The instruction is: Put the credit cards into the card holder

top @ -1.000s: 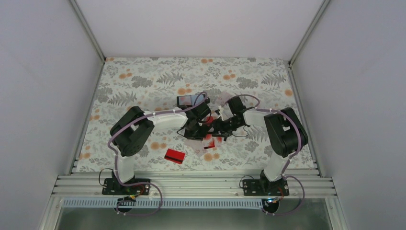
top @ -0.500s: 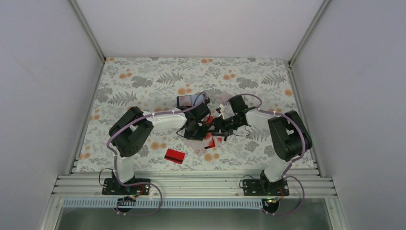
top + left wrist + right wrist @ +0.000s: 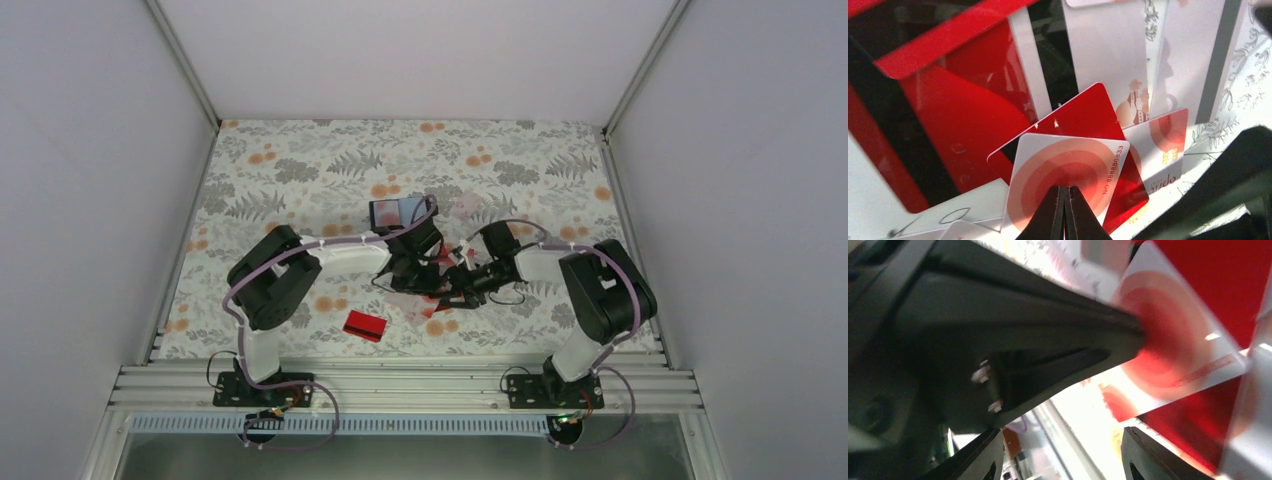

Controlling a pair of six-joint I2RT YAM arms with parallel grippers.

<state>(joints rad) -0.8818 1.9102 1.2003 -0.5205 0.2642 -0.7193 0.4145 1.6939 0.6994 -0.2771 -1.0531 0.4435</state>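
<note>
The credit cards lie in a loose pile (image 3: 436,300) at the table's middle. One red card (image 3: 365,325) lies apart at the near left. The card holder (image 3: 397,211) lies open just beyond the pile, its grey-blue pocket up. My left gripper (image 3: 1065,200) is shut, its tips pressed on the face of a whitish card with red rings (image 3: 1068,165), which lies on a red card (image 3: 1088,112). My right gripper (image 3: 1060,460) is open, low beside the left one (image 3: 420,278). The ringed card (image 3: 1173,350) shows in front of it.
More cards lie around the tips: a large red one with a black stripe (image 3: 963,125) and a whitish one with a chip (image 3: 1168,140). Both arms crowd over the pile. The flowered table mat (image 3: 300,170) is walled on three sides.
My right arm has swung nearer, bringing its gripper close against the left gripper over the pile. The left arm has shifted only slightly.
</note>
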